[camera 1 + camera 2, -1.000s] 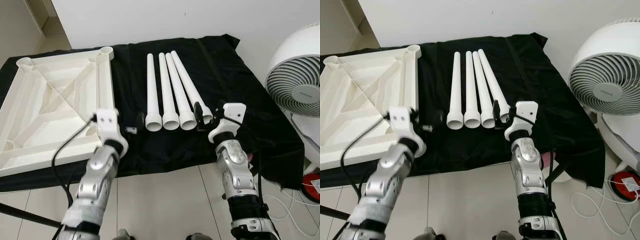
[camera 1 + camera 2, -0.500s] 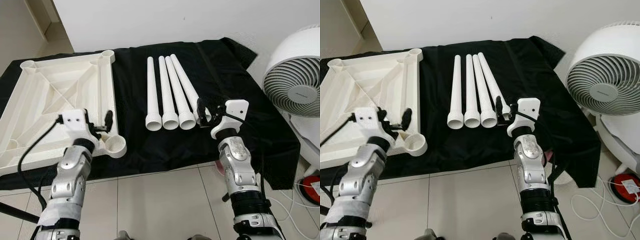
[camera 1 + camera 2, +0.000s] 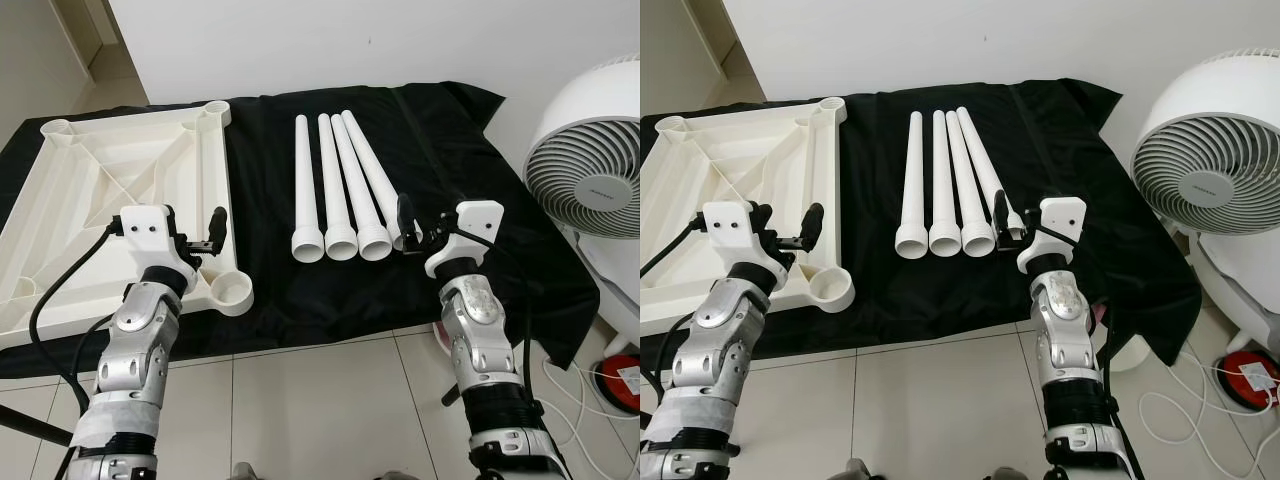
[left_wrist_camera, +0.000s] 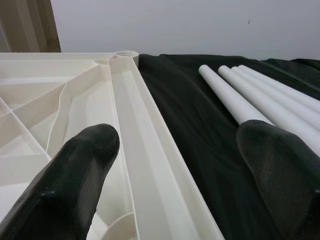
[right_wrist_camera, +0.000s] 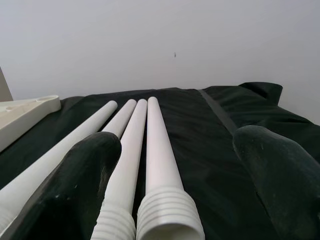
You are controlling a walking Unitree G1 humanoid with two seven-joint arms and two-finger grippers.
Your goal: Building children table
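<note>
Home room, pale tiled floor [image 3: 330,400], plain white wall [image 3: 400,40], white fan [image 3: 590,180], black cloth [image 3: 460,150] spread out

Bare black cloth [image 3: 262,190] between upturned tabletop [image 3: 110,200] and four legs [image 3: 340,190], fan [image 3: 590,180] crowding right

upturned white tabletop [image 3: 120,200], four legs [image 3: 340,190] beside — parallel

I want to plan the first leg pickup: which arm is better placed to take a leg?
Right. The right claw is open above the threaded end of the rightmost leg. The left claw, also open, sits over the tabletop edge.
</note>
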